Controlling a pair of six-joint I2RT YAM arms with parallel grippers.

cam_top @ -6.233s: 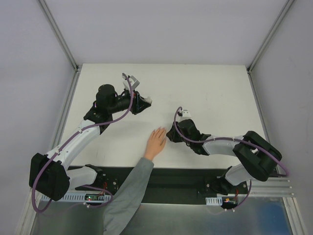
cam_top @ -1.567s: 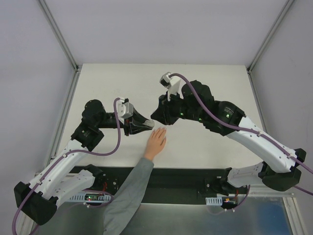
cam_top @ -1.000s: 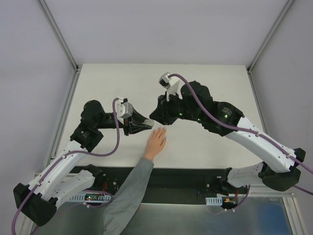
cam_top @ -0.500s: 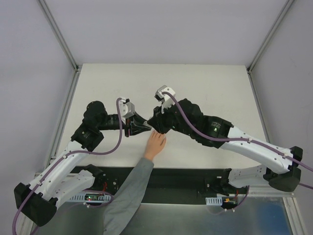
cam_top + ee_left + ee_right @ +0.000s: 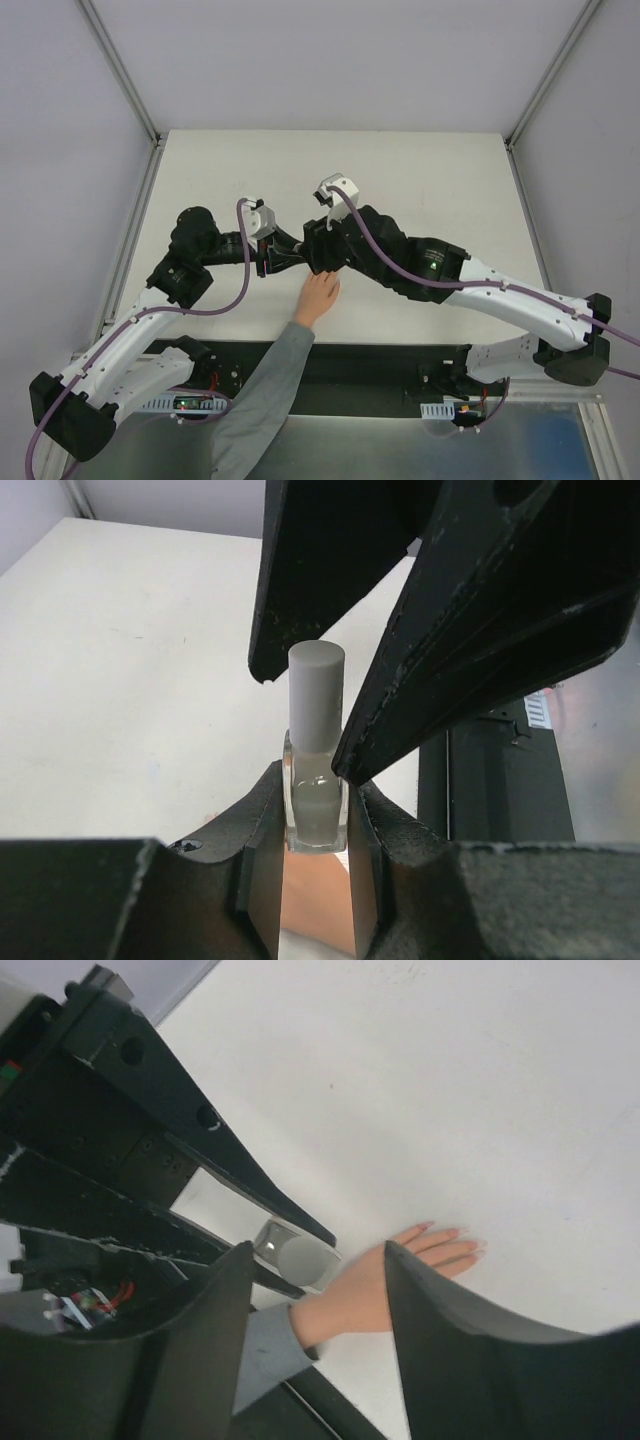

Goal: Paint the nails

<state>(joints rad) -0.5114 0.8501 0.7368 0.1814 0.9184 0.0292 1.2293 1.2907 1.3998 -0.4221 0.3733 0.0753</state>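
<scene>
My left gripper (image 5: 316, 782) is shut on a small translucent bottle (image 5: 315, 805) with a grey cap (image 5: 316, 695), held upright above the hand. My right gripper (image 5: 318, 1250) is open, and its black fingers (image 5: 470, 630) stand on either side of the cap (image 5: 303, 1258). A pale hand (image 5: 385, 1280) with a grey sleeve (image 5: 265, 385) lies flat on the white table. Its nails (image 5: 455, 1232) look pinkish in the right wrist view. From above, both grippers meet at the bottle (image 5: 296, 258) just beyond the hand (image 5: 319, 297), hiding the fingertips.
The white table (image 5: 430, 180) is bounded by metal rails at the left and right sides. The black base plate (image 5: 380, 365) runs along the near edge, with the sleeve crossing it.
My right arm has swung up and left onto the bottle in my left gripper, and its jaws have spread apart. The left gripper has moved too, and the hand has stayed put.
</scene>
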